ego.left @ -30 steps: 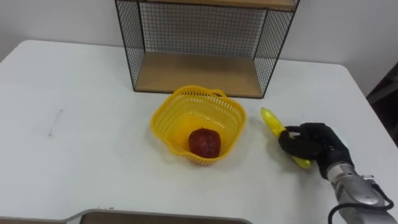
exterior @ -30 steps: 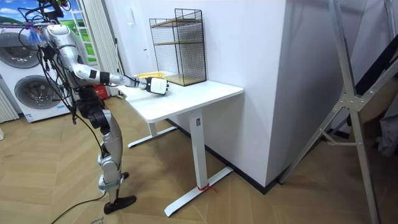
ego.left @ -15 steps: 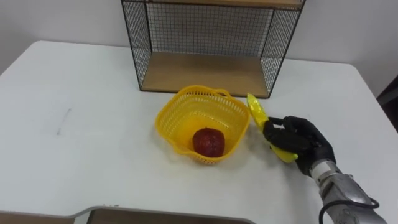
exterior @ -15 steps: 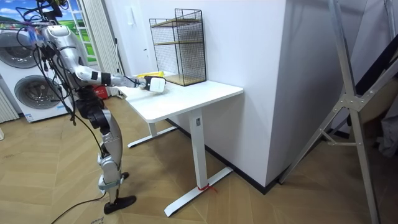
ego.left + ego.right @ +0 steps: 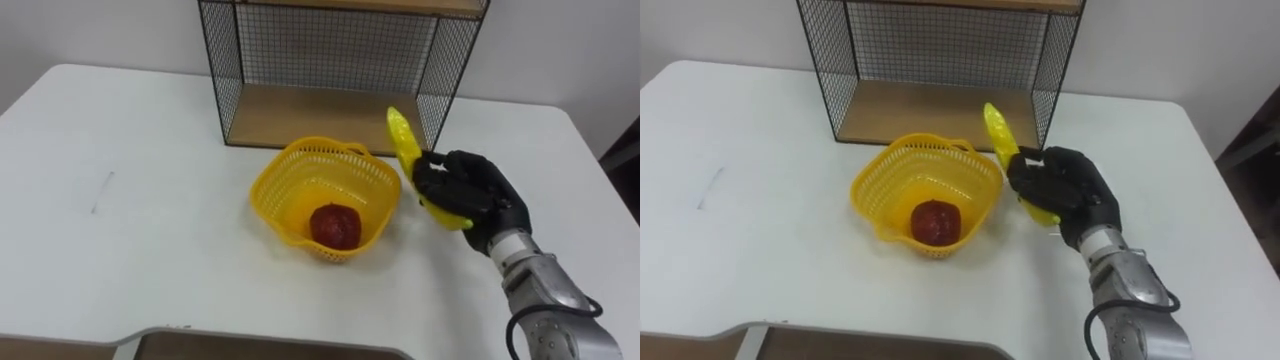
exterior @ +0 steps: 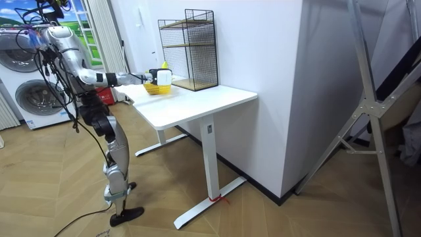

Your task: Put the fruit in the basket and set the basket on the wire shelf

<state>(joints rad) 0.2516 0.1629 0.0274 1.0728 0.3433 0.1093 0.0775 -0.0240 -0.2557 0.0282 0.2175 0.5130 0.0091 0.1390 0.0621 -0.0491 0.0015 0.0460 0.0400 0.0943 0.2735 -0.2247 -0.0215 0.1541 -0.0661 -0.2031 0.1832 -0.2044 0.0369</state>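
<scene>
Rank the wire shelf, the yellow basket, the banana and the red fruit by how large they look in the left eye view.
1. wire shelf, cut off at the top
2. yellow basket
3. banana: longer than the fruit but slim; the right hand holds it raised, nearer the camera, so unsure
4. red fruit

One banana [image 5: 403, 139], one apple [image 5: 334, 225], one basket [image 5: 273, 196], one wire shelf [image 5: 320, 116].
</scene>
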